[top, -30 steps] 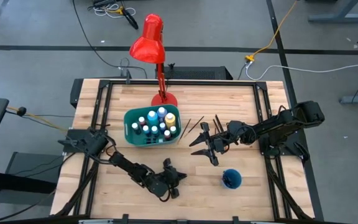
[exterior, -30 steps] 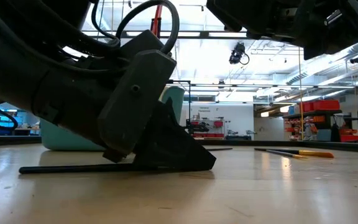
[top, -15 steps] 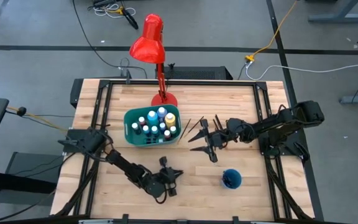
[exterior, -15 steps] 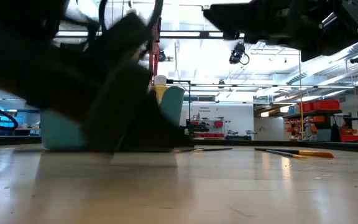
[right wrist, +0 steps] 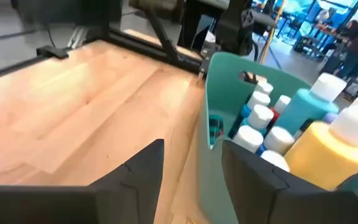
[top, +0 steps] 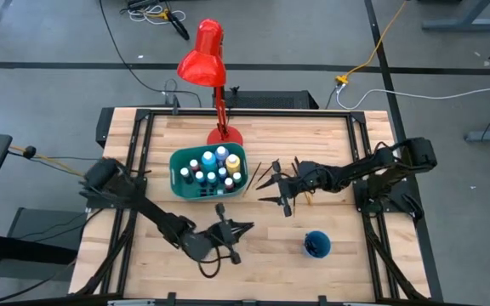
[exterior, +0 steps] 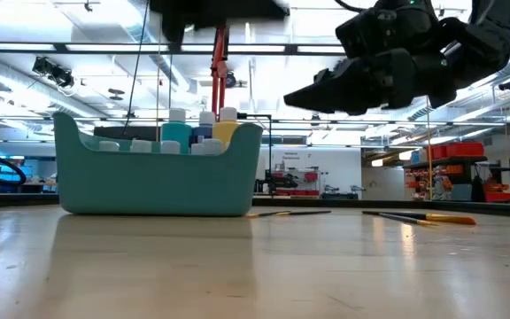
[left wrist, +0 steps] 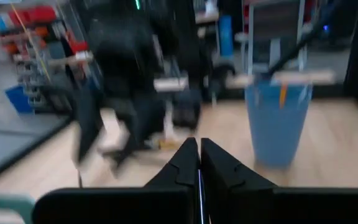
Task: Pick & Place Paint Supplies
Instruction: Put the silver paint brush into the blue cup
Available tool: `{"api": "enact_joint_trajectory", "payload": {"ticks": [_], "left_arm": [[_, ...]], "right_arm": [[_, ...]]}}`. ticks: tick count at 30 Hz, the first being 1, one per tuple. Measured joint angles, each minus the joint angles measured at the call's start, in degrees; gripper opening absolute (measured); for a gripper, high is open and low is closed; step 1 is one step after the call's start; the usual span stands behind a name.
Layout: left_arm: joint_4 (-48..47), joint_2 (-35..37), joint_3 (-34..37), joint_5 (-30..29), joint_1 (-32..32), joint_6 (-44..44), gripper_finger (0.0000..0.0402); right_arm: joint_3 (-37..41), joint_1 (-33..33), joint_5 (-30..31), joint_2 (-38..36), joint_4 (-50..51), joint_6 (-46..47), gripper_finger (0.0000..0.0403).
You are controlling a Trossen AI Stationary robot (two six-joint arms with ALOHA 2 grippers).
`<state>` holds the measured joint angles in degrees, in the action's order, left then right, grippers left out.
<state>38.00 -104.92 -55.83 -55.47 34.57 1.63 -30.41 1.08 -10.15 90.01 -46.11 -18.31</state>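
A teal bin (top: 208,173) in the table's middle holds several white-capped paint bottles (top: 213,164). My left gripper (top: 233,230) hangs near the front edge, in front of the bin, shut on a thin dark paintbrush (left wrist: 199,186). My right gripper (top: 270,192) hovers open and empty just right of the bin, pointing at its right end wall (right wrist: 229,106). Loose paintbrushes (top: 267,174) (exterior: 419,217) lie flat on the wood right of the bin. My left gripper pinches the paintbrush between its two shut fingers; only a thin sliver (left wrist: 199,182) shows in the seam between them. Which part of the brush that is cannot be told. The brush is lifted clear of the table.
A round blue cup (top: 316,245) stands at the front right, ahead of my left gripper (left wrist: 277,118). A red desk lamp (top: 204,56) rises behind the bin on its base (top: 225,134). Bare wood lies left of the bin and along the front edge (exterior: 237,275).
My left gripper has risen from the table top, rolling as it went, and stayed shut. The paintbrush that lay flat under it has come up clear of the wood. My right gripper has sunk a little and tipped, edging toward the bin, still open.
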Motion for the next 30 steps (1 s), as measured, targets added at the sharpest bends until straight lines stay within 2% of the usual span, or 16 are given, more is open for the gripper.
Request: {"api": "enact_joint_trajectory", "payload": {"ticks": [3, 7, 10, 12, 16, 19, 25, 30], "left_arm": [[3.0, 4.7, 0.0, 0.2, 0.0, -5.7, 0.0009], [9.3, 8.1, -0.1, 3.5, -0.2, -17.3, 0.0009], [15.6, 8.1, -0.1, 7.3, -1.5, -26.1, 0.0002], [20.1, 8.0, -0.1, 10.9, -2.8, -30.5, 0.0001], [23.8, 8.1, -0.1, 19.8, -6.2, -32.0, 0.0001], [26.0, 8.1, -0.1, 23.4, -8.3, -32.0, 0.0001], [26.0, 8.1, -0.1, 25.3, -9.9, -32.1, 0.0001], [25.9, 8.1, -0.1, 25.4, -9.9, -32.1, 0.0001]], "right_arm": [[0.0, -0.1, -3.3, 1.3, -2.3, 0.8, 0.0168], [0.0, 0.6, -11.4, 3.7, -14.4, 6.5, 0.0168], [-1.9, 2.0, -12.4, 5.7, -23.1, 12.3, 0.0168], [-4.6, 2.9, -12.4, 6.8, -23.8, 14.5, 0.0168], [-11.7, 4.6, -12.6, 9.2, -19.5, 14.8, 0.0168], [-16.3, 5.7, -13.3, 9.9, -16.4, 14.8, 0.0168], [-20.2, 6.5, -12.5, 10.1, -11.3, 13.1, 0.0166], [-20.2, 6.5, -11.3, 10.1, -11.2, 12.9, 0.0133]]}}
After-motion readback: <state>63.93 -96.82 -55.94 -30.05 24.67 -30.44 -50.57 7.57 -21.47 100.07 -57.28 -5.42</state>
